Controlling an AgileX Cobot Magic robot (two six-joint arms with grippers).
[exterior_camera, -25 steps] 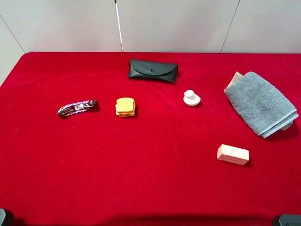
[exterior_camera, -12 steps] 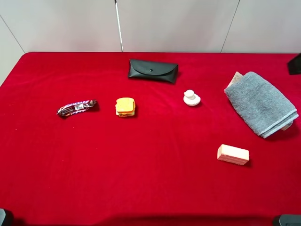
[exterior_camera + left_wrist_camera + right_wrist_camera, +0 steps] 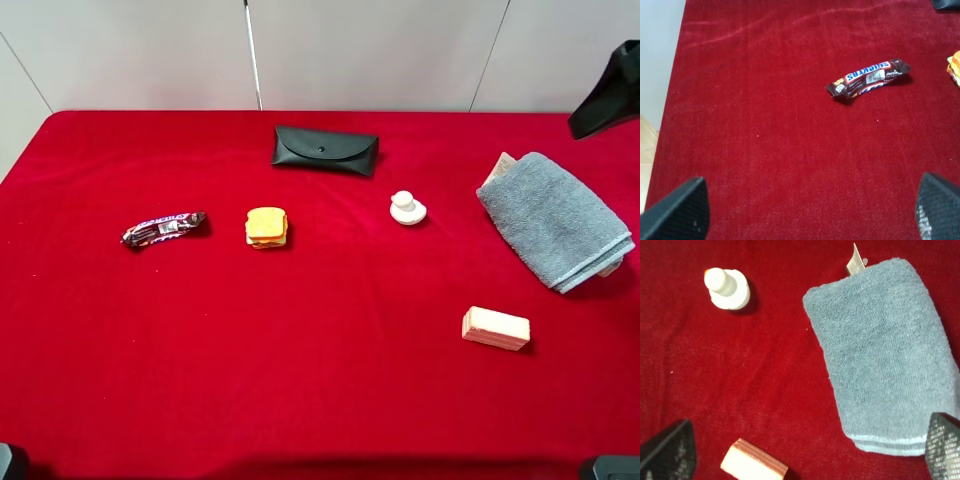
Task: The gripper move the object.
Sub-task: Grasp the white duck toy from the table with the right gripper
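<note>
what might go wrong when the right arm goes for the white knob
The knob is small with a rounded stub, so the right gripper, open wide, may slip off it or knock it away. The towel lies beside the path from that gripper to the knob; a low approach could snag it.

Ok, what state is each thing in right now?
Black leather glasses case: closed.
Grey terry towel: folded.
Snickers bar in brown wrapper: wrapped, lying flat.
Small white knob-like piece: upright on its base, ungrasped.
Orange-yellow sandwich toy: layers stacked.
Left black pincer: open, empty.
Right black pincer: open, empty.
</note>
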